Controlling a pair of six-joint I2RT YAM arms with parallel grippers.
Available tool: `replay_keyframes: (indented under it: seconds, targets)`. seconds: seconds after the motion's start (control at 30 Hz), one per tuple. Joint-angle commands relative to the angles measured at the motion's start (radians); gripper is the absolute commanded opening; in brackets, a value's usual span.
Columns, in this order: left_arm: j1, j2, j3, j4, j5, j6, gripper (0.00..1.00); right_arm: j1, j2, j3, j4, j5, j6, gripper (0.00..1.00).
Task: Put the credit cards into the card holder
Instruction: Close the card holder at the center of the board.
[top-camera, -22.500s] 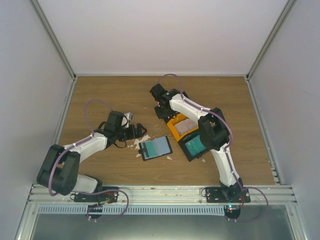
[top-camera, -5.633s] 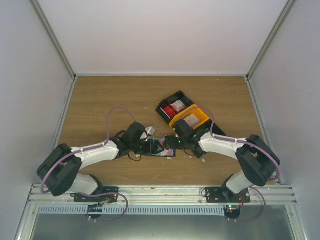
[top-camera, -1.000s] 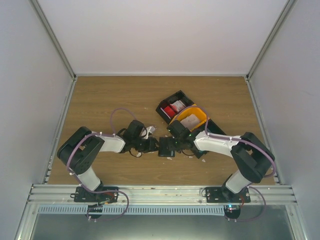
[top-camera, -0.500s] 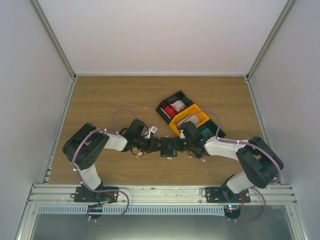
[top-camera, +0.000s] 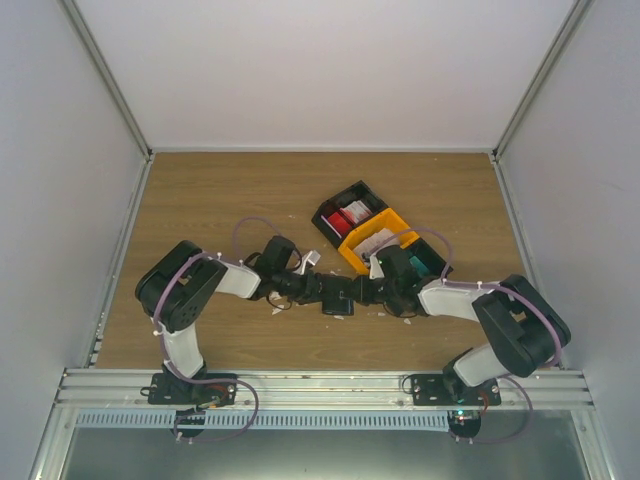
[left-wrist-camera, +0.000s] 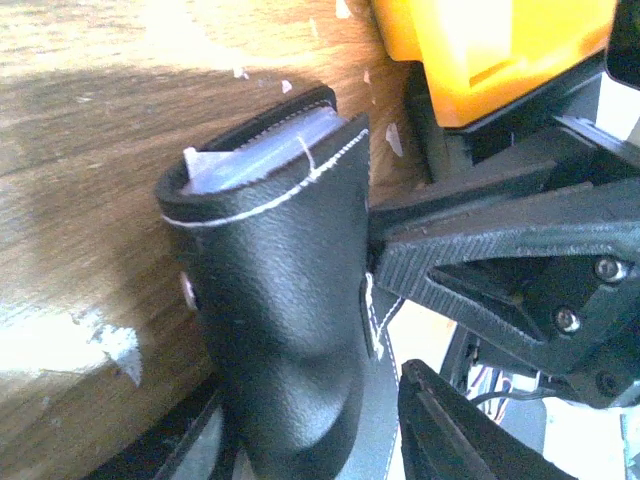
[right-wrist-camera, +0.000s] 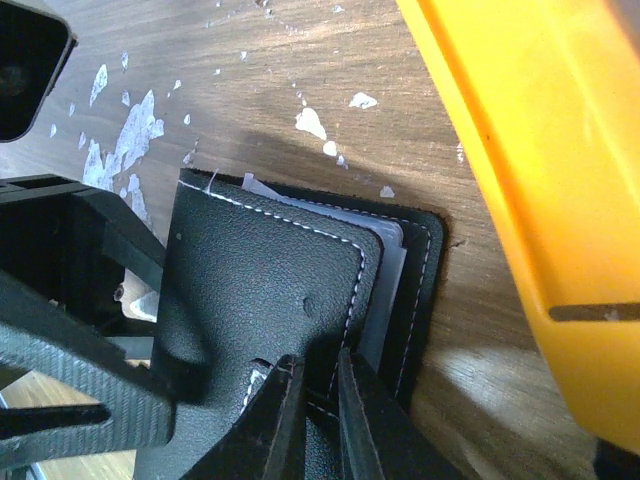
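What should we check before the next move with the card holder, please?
1. Is the card holder folded shut? Ok, the cover is closed.
2. Is the right hand gripping it? Ok, its fingers pinch the cover's edge.
3. Has the left hand let go? Looks ok, its jaws straddle the holder with a gap on one side.
4. Are the inserted cards fully seated? Cannot tell, pale edges show at the holder's open end.
5. Is the holder apart from the orange tray? Ok, bare table lies between them.
6. Are all credit cards loaded? Not ok, some lie in the black tray.
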Motion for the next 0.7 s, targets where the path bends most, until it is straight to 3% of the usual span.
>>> replay_keyframes:
  seconds: [0.0, 0.17, 0.27, 0.43, 0.67]
  targets:
    - [-0.013, 0.042, 0.009, -0.085, -0.080, 0.019, 0.40, -0.011, 0.028, -0.035, -0.083, -0.018, -0.001, 0.10]
    - [-0.013, -0.013, 0.006, -0.106, -0.125, 0.063, 0.15, -0.011, -0.023, -0.019, -0.095, -0.018, -0.012, 0.13]
    - [-0.013, -0.078, -0.007, -0.124, -0.156, 0.102, 0.01, -0.011, -0.096, 0.015, -0.146, 0.010, -0.015, 0.22]
    - [-0.013, -0.252, -0.019, -0.214, -0.239, 0.195, 0.00, -0.009, -0.276, 0.090, -0.267, 0.053, -0.006, 0.54]
    - [-0.017, -0.601, 0.007, -0.365, -0.434, 0.333, 0.00, -0.010, -0.534, 0.179, -0.288, 0.027, 0.084, 0.75]
